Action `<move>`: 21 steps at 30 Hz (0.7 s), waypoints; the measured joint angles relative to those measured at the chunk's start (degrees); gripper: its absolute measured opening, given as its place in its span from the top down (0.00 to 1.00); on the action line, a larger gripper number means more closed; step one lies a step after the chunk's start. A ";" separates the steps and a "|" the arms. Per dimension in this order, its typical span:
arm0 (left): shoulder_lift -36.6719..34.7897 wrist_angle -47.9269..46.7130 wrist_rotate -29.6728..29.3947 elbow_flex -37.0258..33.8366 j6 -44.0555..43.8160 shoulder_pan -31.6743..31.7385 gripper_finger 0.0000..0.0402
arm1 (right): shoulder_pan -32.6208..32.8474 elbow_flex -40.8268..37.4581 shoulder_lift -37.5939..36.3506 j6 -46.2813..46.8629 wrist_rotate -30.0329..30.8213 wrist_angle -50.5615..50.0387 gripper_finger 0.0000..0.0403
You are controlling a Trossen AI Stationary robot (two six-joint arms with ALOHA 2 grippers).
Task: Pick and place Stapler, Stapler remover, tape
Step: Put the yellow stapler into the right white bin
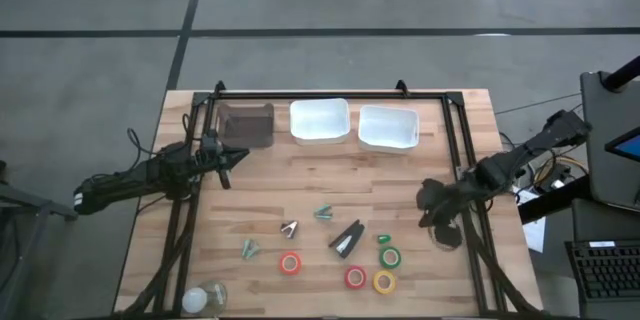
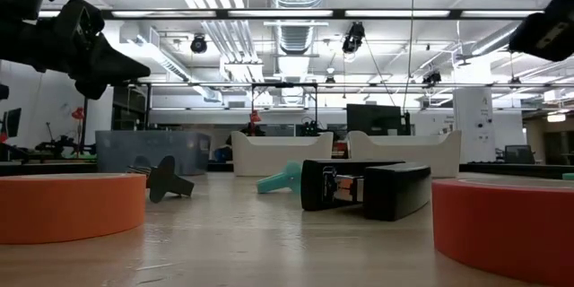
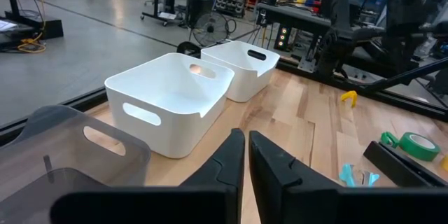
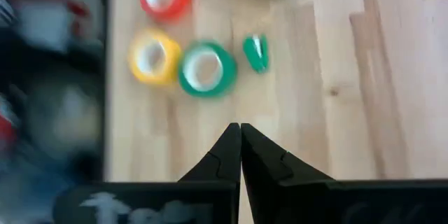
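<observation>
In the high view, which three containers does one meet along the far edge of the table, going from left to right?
Dark translucent plastic bin → first white rectangular plastic bin → second white rectangular plastic bin.

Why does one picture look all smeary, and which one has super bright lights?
Right wrist view: the left side and the yellow tape smear, probably from motion, though the right pincer looks sharp. Low view: ceiling lights glare, and the near red tape looks soft.

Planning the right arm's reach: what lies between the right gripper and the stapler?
In the high view, only a small green piece separates the right gripper from the stapler; the green tape lies just below that line.
</observation>
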 joint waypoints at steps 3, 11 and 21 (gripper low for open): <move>0.00 0.00 -0.01 0.00 0.00 0.00 0.94 | 0.42 3.30 6.60 -4.55 -0.13 -6.28 0.98; 0.00 0.00 -0.01 0.00 0.02 0.00 0.94 | 0.64 7.89 21.64 -12.57 -0.52 -14.71 0.84; 0.00 0.02 -0.01 0.00 0.01 0.01 0.94 | 1.53 12.96 35.24 -23.68 2.37 -21.99 0.57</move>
